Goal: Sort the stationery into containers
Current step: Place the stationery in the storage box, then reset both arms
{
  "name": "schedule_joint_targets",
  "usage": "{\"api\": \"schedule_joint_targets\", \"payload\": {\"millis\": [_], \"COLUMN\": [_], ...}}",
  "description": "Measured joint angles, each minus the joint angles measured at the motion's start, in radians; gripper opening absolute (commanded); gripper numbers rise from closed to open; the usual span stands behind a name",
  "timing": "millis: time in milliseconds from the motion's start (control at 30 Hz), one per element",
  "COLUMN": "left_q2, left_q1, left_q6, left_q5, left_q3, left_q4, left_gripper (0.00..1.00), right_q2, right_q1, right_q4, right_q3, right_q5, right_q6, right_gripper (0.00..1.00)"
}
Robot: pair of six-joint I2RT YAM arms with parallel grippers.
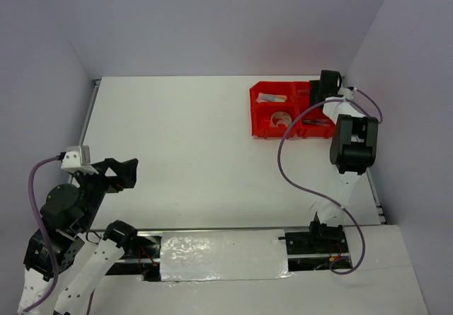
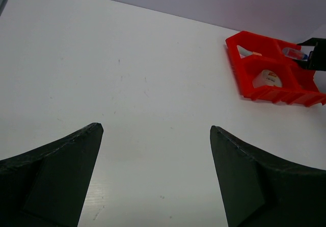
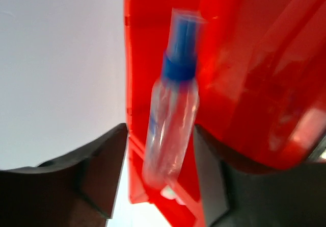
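Observation:
The red bins [image 1: 263, 127] stand at the table's far right as a two-by-two block; they also show in the left wrist view [image 2: 285, 92]. My right gripper [image 1: 327, 88] hovers over the far right bin. In the right wrist view the gripper [image 3: 159, 130] is open around a clear blue-capped bottle [image 3: 170, 120]. The bottle is blurred, with a gap between it and the left finger, over the red bin [image 3: 244, 58]. A tape roll [image 1: 281, 119] lies in the near left bin. My left gripper [image 1: 124, 173] is open and empty, high at the near left [image 2: 155, 127].
Pale items [image 1: 271, 98] lie in the far left bin and thin dark pens [image 1: 317, 122] in the near right bin. The side wall runs close to the right of the bins. The right arm's purple cable [image 1: 283, 152] loops over the table.

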Motion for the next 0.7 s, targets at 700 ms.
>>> {"api": "schedule_joint_targets", "payload": {"millis": [700], "left_q2": [0.208], "left_q1": [0.067], "left_q6": [-0.029], "left_q5": [-0.096], "left_q3": [0.015], "left_q4": [-0.011], "left_gripper": [0.99], "right_q2": [-0.195], "right_q1": [0.037], "right_q4": [-0.036], "right_q3": [0.025], "right_q5": [-0.104], "right_q6": [-0.393], "right_gripper": [0.92]}}
